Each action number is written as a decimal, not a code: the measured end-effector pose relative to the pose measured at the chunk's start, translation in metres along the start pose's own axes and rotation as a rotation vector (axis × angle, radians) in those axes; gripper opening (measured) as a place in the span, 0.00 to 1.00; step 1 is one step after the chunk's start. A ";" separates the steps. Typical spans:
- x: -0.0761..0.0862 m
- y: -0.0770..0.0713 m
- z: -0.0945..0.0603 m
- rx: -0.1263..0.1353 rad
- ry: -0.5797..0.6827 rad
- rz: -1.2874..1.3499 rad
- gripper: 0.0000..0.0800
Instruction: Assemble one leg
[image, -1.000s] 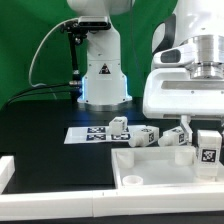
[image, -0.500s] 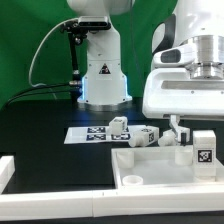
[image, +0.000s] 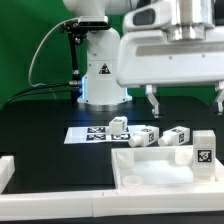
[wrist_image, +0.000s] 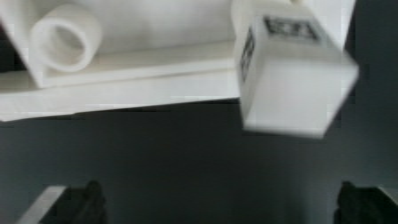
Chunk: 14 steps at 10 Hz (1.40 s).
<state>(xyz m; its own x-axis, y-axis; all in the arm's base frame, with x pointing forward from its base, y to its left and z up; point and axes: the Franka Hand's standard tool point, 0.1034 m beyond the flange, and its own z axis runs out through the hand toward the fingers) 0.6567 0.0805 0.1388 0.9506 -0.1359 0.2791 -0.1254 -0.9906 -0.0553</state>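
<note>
The leg (image: 176, 136) lies on its side on the black bench (image: 40, 125), just behind the far rim of the white tray-like part (image: 150, 168), toward the exterior view's right. Whether it touches that rim cannot be told. Two similar posts (image: 146, 135) lie further to the exterior view's left, next to the marker board (image: 88, 134), and one more (image: 207, 150) stands upright at the far right. In the wrist view the upright post appears as a chunky white block with a tag on one face.

The leg looks like hard, stiff plastic, probably light and not fragile. Its smooth faces may be a little slippery. A hold across two opposite flat sides, close to the middle of its length, seems the safest, so that it does not swing or twist in the grip.

The end effector (image: 186, 102) hangs well above the leg. Its fingers (image: 152, 102) are spread wide apart. They hold nothing and touch nothing. In the wrist view only the dark bench shows between the fingertips (wrist_image: 71, 205).
</note>
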 end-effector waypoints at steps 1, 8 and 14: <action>-0.010 -0.008 0.004 -0.001 -0.123 -0.001 0.81; -0.017 -0.034 0.018 -0.044 -0.195 -0.013 0.81; -0.017 -0.016 0.042 0.035 -0.196 0.077 0.81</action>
<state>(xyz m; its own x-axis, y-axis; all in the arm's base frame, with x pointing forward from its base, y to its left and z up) 0.6545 0.0991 0.0945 0.9760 -0.2021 0.0809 -0.1934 -0.9756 -0.1039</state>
